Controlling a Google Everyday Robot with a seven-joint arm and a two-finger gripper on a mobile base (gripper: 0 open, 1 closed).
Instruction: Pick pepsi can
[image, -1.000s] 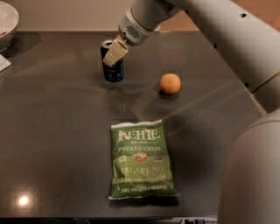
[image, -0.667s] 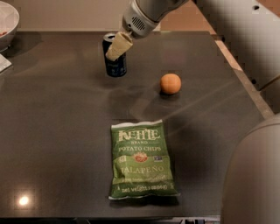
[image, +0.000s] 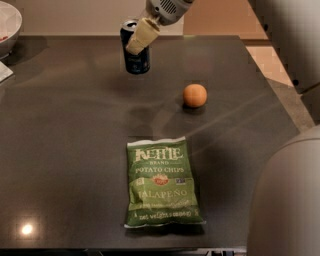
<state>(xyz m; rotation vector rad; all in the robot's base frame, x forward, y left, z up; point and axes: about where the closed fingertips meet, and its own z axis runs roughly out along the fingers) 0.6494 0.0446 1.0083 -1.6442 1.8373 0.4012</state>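
Note:
The pepsi can (image: 137, 63) is dark blue with a silver top and is at the far middle of the dark table (image: 65, 130). My gripper (image: 135, 46) comes down from the top of the camera view and is shut on the can. One cream finger (image: 140, 36) lies across the can's front; the other is hidden behind it. The can hangs tilted, a little above the table.
An orange (image: 195, 95) lies right of the can and nearer to me. A green Kettle chips bag (image: 162, 182) lies flat at the front middle. A white bowl (image: 7, 26) stands at the far left corner. My robot body (image: 287, 200) fills the lower right.
The gripper has risen with the can in it, and the can now hangs higher above the table. The orange and chips bag have not moved on the table.

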